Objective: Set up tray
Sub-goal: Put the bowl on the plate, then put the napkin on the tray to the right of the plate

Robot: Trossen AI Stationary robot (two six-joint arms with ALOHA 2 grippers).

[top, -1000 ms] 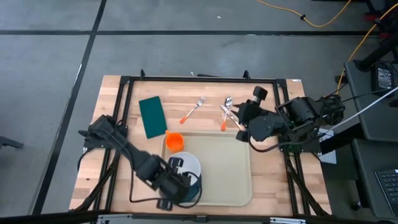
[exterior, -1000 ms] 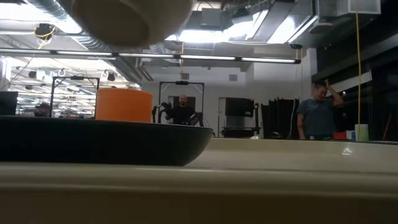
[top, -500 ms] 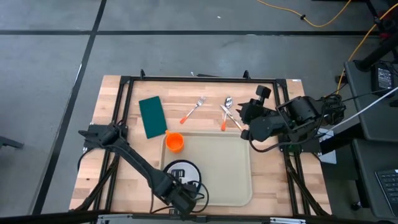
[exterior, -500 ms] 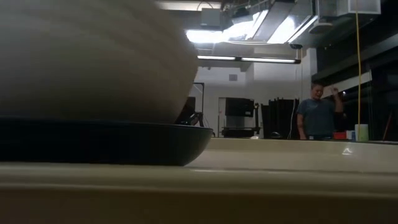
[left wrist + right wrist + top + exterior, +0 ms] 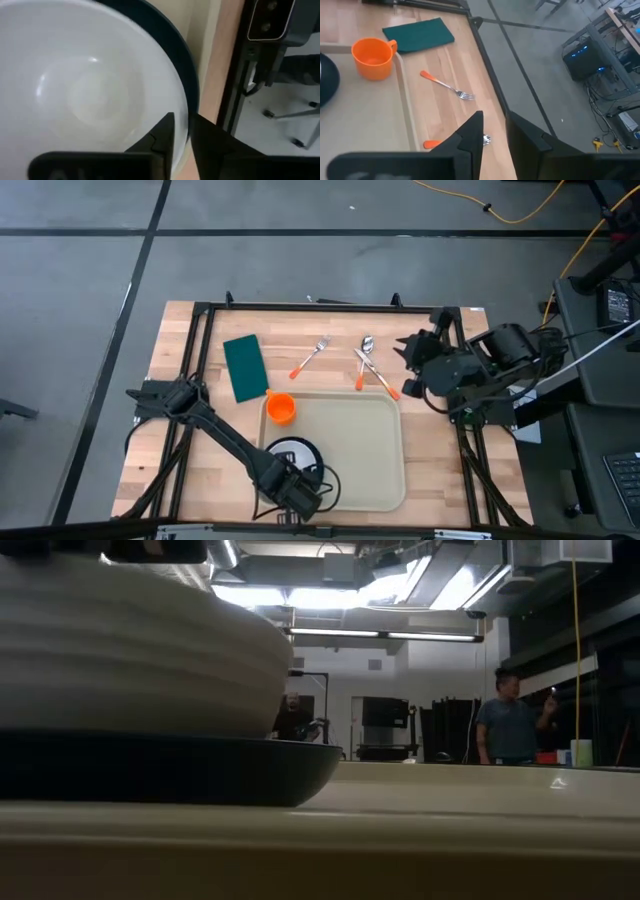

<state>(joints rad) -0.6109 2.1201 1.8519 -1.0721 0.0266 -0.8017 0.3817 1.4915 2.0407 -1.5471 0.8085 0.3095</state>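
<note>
The cream tray [image 5: 365, 450] lies at the table's near middle. In its near left corner a white bowl [image 5: 290, 453] rests in a dark teal plate [image 5: 170, 770]. My left gripper [image 5: 183, 132] points down at the bowl's near rim, one finger inside the bowl and one outside. A narrow gap shows beside the rim, and I cannot tell whether a finger touches it. An orange cup [image 5: 281, 409] stands in the tray's far left corner. My right gripper [image 5: 408, 352] hangs slightly open over the table's far right, with nothing between its fingers.
A dark green napkin [image 5: 244, 367] lies left of the tray's far end. A fork [image 5: 312, 356], a spoon [image 5: 367, 348] and an orange-handled knife [image 5: 380, 383] lie on the wood beyond the tray. A black frame rims the table. People stand in the room behind.
My left gripper has come down toward the table's near edge with the white bowl. The bowl was lifted clear a second ago and now sits in the dark plate. My right gripper has drawn back toward the table's far right, away from the cutlery.
</note>
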